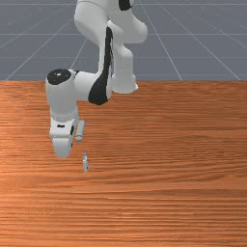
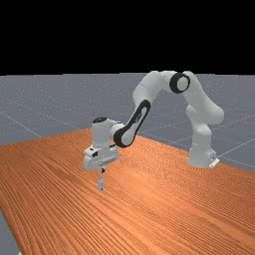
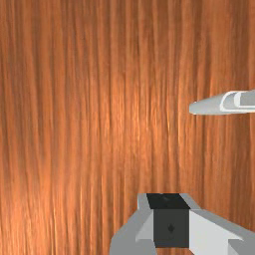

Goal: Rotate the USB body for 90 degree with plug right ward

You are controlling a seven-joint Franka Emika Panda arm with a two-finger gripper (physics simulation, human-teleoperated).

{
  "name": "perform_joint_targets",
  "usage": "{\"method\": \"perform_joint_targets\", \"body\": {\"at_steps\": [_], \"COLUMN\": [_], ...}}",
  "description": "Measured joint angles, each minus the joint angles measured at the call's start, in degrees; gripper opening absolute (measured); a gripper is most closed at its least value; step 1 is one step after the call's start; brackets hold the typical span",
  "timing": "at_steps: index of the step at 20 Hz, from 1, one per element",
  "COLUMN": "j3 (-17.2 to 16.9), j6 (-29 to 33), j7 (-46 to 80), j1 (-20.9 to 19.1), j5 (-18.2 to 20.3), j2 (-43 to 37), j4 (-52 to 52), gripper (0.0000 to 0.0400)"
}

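Note:
In the far view my gripper (image 2: 102, 171) hangs close above the small pale grey USB body (image 2: 101, 183). The front view has the white hand of my gripper (image 1: 62, 140) up and left of the USB body (image 1: 85, 164), whose end nearer the arm's base is blue. The wrist view shows a tapered grey end of the USB body (image 3: 214, 105) with white outlines, off to one side of my gripper (image 3: 170, 201) and apart from it. How far the gripper stands above the wood I cannot tell.
The orange-brown wooden table (image 1: 169, 193) spreads around the USB body. My arm's links (image 2: 144, 104) rise from the base (image 2: 201, 154) and arch over the table's far side, clear of the USB body. A table edge (image 2: 11, 224) runs along the far view's left.

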Motion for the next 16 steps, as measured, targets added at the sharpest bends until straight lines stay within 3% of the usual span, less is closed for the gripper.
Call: {"method": "perform_joint_targets", "body": {"at_steps": [5,9,16], "j3": [0.2,0.2,0.3], "j6": [1.1,-6.0,-1.1], "j7": [0.8,1.0,2.9], "j1": [-0.1,0.4,1.1], "j5": [0.6,0.1,0.7], "j2": [3.4,8.5,10.1], "j4": [2.8,12.5,10.5], "gripper": [0.0,0.0,0.0]}}
